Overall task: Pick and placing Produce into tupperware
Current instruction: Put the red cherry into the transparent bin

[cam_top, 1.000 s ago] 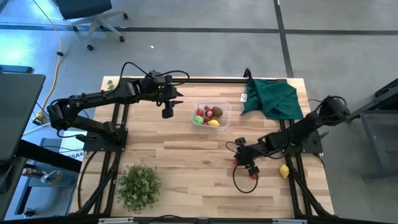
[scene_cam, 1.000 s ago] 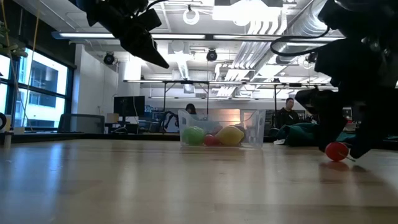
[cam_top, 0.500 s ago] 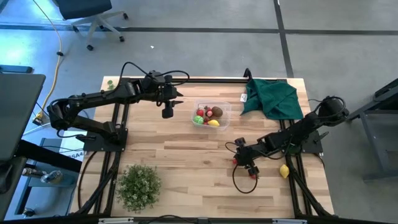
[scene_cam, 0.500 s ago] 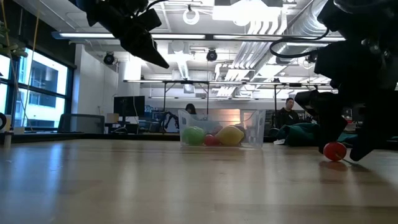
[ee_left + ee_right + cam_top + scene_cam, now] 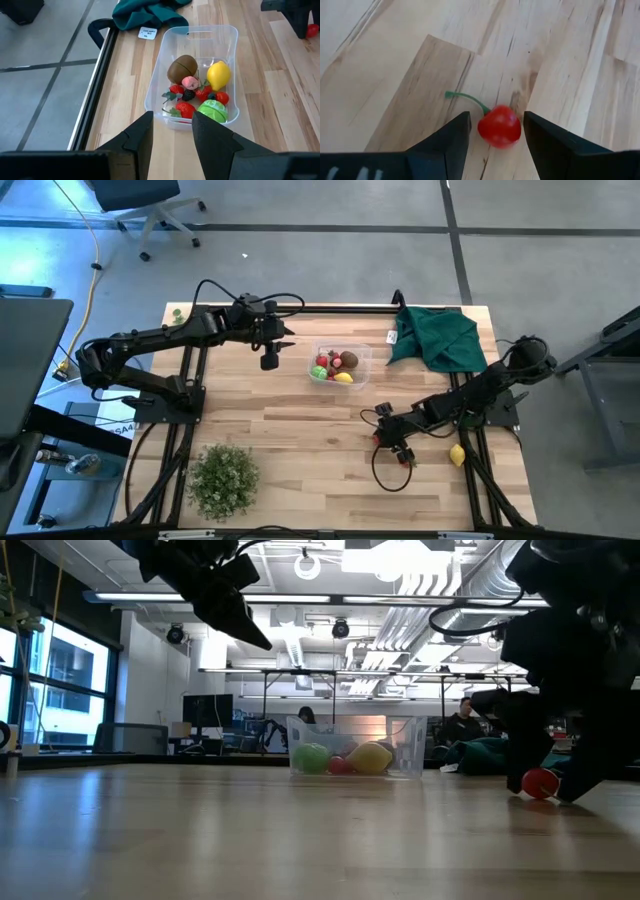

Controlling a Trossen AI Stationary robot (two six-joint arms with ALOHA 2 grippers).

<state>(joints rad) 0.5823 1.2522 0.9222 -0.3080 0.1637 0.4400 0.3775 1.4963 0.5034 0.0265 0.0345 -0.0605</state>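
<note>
The tupperware (image 5: 340, 366) is a clear tub at the table's middle, toward the far edge. It holds a brown kiwi (image 5: 182, 69), a yellow lemon (image 5: 218, 75), a green ball (image 5: 212, 110) and small red fruits. My left gripper (image 5: 270, 362) hovers open just left of the tub, above the table. My right gripper (image 5: 398, 450) is low over the right near part of the table, open. A red cherry (image 5: 499, 126) with a green stem lies on the wood between its fingers. Another lemon (image 5: 457, 454) lies near the table's right edge.
A dark green cloth (image 5: 436, 336) is heaped at the far right corner, with a small white tag beside it. A bushy green plant (image 5: 222, 478) stands at the near left. Bare wood stretches across the middle and the near edge. A black cable loops below the right gripper.
The right arm has crept slightly toward the table's left, keeping its fingers around the cherry, which stays on the wood. The left arm has kept still.
</note>
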